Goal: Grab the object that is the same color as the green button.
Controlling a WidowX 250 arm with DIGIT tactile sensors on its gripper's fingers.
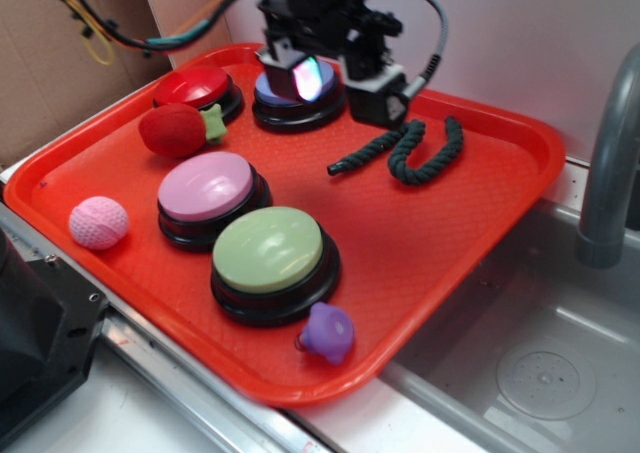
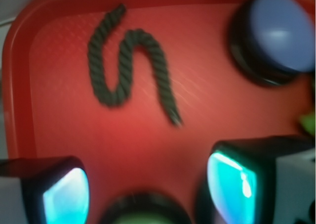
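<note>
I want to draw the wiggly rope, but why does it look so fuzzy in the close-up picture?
In the wrist view the whole picture is smeared, so the green rope and the lavender button have soft edges; the gripper fingers glow teal. In the exterior view the rope looks sharper.

From my remote seat, the arm hides part of the lavender button (image 1: 290,98) in the exterior view, while the blurred wrist view crops the gripper (image 2: 148,194) fingers at its bottom edge.
</note>
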